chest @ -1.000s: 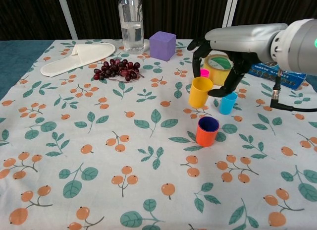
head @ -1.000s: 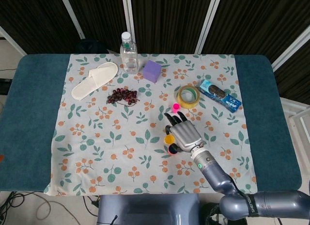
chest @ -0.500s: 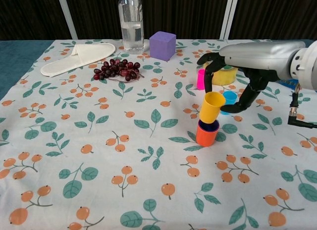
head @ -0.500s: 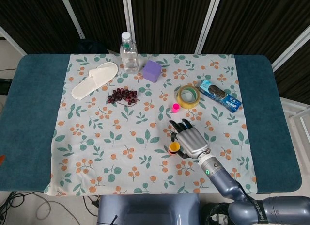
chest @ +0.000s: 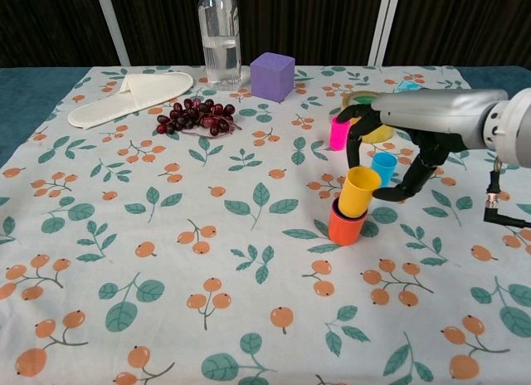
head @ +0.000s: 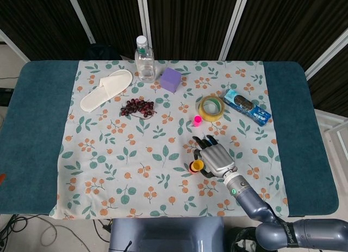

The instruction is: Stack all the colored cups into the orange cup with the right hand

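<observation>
Two cups not yet nested: blue cup and pink cup, both upright on the tablecloth, behind the stack. Right hand holding the yellow cup, fingers curled around its upper wall. Yellow cup tilted, base entered into the mouth of the orange cup but judged not fully seated. Orange cup upright near the cloth's centre-right; in the head view largely hidden by the yellow cup. Left hand absent from both views.

Risks, as judgement only:
- Release while tilted: yellow cup likely to jam against the orange rim or tip out. Cause: axes not aligned.
- Sideways push during seating: orange cup light and unrestrained, liable to slide or topple on the smooth cloth.
- Withdrawal toward the rear: fingers close to the blue cup, so a knock-over possible.

Materials and shapes:
- Cups: smooth, matte plastic by appearance; tapered round walls, open tops. Dark inner cup visible inside the orange one.
- Tablecloth: flat printed fabric, leaf and orange-fruit pattern, over a teal table.
- Hand: grey metallic shell, dark fingers.
- Also present: clear plastic bottle, purple block with rounded edges, white slipper, dark grapes, tape roll.
</observation>
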### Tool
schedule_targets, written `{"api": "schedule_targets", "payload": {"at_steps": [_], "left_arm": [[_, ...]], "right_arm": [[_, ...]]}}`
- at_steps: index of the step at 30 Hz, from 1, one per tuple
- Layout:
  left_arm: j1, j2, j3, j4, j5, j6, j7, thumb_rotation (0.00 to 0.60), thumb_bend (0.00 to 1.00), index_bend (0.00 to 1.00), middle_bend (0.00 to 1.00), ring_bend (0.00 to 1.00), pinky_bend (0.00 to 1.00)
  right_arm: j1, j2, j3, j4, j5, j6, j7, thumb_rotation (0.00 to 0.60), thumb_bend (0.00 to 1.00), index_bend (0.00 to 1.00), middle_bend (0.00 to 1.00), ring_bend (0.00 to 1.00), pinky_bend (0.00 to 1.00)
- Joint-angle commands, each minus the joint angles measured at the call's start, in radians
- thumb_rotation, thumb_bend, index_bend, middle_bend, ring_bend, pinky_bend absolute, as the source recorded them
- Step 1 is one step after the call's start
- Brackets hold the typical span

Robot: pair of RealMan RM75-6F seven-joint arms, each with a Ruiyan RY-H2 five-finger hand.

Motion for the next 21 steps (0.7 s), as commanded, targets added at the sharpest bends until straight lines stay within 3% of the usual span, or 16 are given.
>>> {"api": "schedule_targets", "payload": {"at_steps": [1, 5, 10, 21], "left_arm": [[0.0, 0.0, 0.0, -0.001, 0.001, 0.001, 0.0, 0.6, 0.12, 0.36, 0.97, 0.88, 0.78], [0.001, 0.0, 0.001, -0.002, 0.002, 0.003, 0.002, 0.6, 0.12, 0.36, 0.97, 0.88, 0.78], [0.003, 0.001, 0.001, -0.003, 0.001, 0.006, 0.0, 0.6, 0.12, 0.36, 0.97, 0.88, 0.78], [0.002, 0.001, 0.001, -0.003, 0.001, 0.004, 0.002, 0.6, 0.12, 0.37, 0.97, 0.88, 0.78]], "right_arm": [[-0.002, -0.004, -0.002, 0.006, -0.004, -0.003, 0.004, 0.6, 0.39, 0.48, 0.01, 0.15, 0.07], [-0.004, -0.015, -0.002, 0.02, -0.001, -0.016, 0.018, 0.6, 0.39, 0.44, 0.01, 0.15, 0.07], [0.001, -0.022, -0.011, 0.044, 0.023, -0.035, 0.009, 0.6, 0.39, 0.24, 0.01, 0.14, 0.07], [0.014, -0.017, 0.04, 0.073, 0.05, 0.03, -0.029, 0.6, 0.39, 0.24, 0.01, 0.14, 0.07]]}}
